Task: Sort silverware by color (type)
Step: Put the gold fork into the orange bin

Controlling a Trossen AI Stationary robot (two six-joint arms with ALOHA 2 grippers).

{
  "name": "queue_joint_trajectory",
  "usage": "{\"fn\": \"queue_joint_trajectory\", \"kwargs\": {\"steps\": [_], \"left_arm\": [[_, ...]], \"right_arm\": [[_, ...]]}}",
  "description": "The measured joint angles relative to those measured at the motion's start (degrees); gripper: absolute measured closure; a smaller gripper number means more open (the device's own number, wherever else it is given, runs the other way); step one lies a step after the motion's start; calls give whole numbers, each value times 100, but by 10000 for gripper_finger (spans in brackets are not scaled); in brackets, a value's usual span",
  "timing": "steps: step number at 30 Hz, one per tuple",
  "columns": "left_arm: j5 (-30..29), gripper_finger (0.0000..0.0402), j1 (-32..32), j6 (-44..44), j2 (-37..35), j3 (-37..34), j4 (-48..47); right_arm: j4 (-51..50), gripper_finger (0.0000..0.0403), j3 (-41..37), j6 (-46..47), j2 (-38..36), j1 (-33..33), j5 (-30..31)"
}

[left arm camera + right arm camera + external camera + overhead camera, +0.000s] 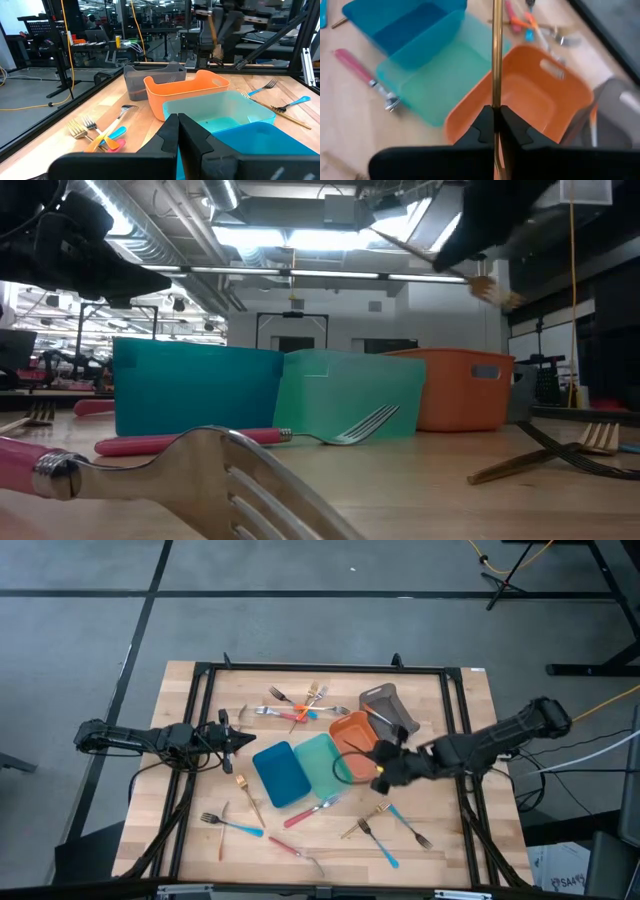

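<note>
The right gripper point(496, 117) hangs above the orange tray point(530, 107), its fingers pinching a gold fork point(496, 50) by the slim handle, which stands out straight ahead of the jaws. The teal tray point(322, 762) and blue tray point(280, 773) lie beside the orange one, with the grey tray point(385, 705) on its far side. The step in hand looks like dropping this fork into the orange tray. To do it well, I would bring the fork down until it is low over the tray's floor and well inside the rim, away from the wall shared with the teal tray, then part the fingers and lift straight up so the handle cannot catch and flip out. An orange-handled piece lies in the grey tray; the rest of the silverware point(300, 708) lies scattered on the table point(185, 685): a cluster beyond the trays, others along the near edge. The left gripper point(232, 736) waits near the table's left edge, fingers pressed together, holding nothing
</note>
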Motion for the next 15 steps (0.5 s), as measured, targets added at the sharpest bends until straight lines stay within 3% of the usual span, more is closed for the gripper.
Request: {"fn": "queue_joint_trajectory", "kwargs": {"steps": [6, 15], "left_arm": [[-2, 401, 0, 2, 0, 0, -2], [-2, 401, -2, 2, 5, 0, -2]], "right_arm": [[343, 402, 5, -812, 116, -837, -556], [655, 402, -410, -775, 644, -1464, -1308]]}}
